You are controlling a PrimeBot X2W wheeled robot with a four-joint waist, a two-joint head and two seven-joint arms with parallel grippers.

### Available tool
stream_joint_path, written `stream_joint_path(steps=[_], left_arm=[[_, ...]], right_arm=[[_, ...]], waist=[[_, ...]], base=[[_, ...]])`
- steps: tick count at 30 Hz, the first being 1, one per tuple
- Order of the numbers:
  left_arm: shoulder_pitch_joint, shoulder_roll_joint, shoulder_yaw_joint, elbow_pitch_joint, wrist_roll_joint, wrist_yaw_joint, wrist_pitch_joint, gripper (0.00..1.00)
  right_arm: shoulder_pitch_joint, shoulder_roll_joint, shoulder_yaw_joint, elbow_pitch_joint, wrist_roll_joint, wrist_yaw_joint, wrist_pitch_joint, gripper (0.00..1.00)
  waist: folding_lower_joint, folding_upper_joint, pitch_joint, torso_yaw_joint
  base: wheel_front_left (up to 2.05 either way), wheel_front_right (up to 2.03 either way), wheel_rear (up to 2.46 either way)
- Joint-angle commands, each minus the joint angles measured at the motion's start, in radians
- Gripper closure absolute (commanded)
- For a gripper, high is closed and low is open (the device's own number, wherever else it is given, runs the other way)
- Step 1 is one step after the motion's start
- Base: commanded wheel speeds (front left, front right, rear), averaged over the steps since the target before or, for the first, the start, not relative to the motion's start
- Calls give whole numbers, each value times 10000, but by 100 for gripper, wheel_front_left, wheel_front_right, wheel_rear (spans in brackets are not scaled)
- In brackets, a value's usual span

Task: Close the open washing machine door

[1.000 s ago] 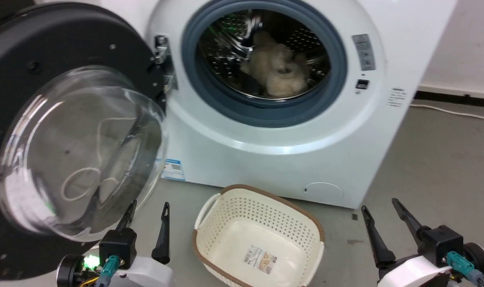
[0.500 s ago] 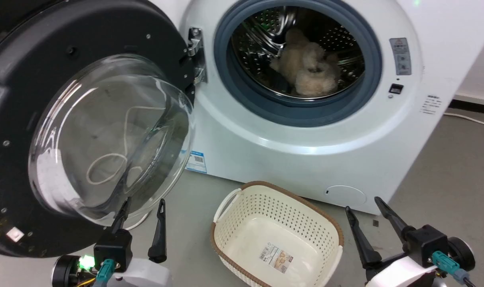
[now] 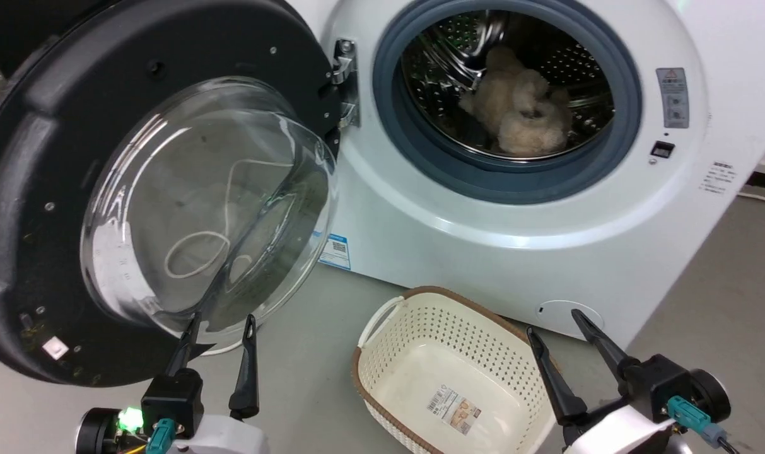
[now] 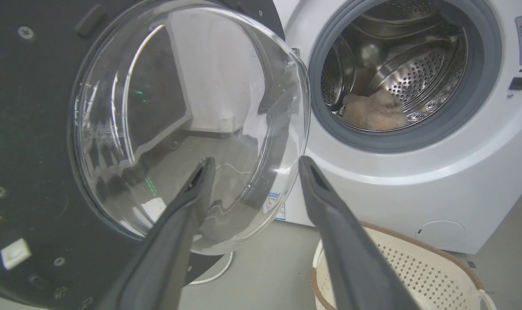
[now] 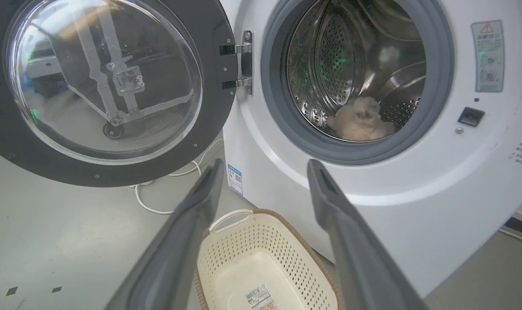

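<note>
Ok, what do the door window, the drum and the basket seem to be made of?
The washing machine door: window likely clear glass, glossy, mirroring the room; surround looks like dark plastic, dotted with screws. The drum: polished perforated steel, bright glints. The basket: probably moulded cream plastic, perforated, brown rim.

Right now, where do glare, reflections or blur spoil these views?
Head view: white glare streaks across the door, otherwise sharp. Left wrist view: its glass warps the room seen in it; left gripper soft, close up. Right wrist view: a metal frame shows in the glass; green glints in the drum; right gripper soft.
</note>
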Motion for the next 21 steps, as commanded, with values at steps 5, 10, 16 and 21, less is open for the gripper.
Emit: stream_joint_path(steps=[5, 10, 16, 21], left_arm=[[156, 102, -15, -70, -72, 68, -229, 0], [191, 124, -33, -82, -70, 109, -334, 0], [247, 151, -38, -98, -84, 163, -459, 0], [281, 184, -92, -61, -109, 127, -563, 0]], right_arm=[[-214, -96, 192, 140, 174, 6, -222, 0], [-220, -124, 283, 196, 215, 6, -327, 0], [-232, -153, 405, 262, 271, 6, -452, 0], [-220, -161, 447, 309, 297, 7, -556, 0]], waist=[[0, 0, -7, 325], [0, 0, -2, 537], [0, 0, -4, 787], [0, 0, 0, 996]], base=[[0, 0, 0], [0, 0, 0], [0, 0, 0], [0, 0, 0]])
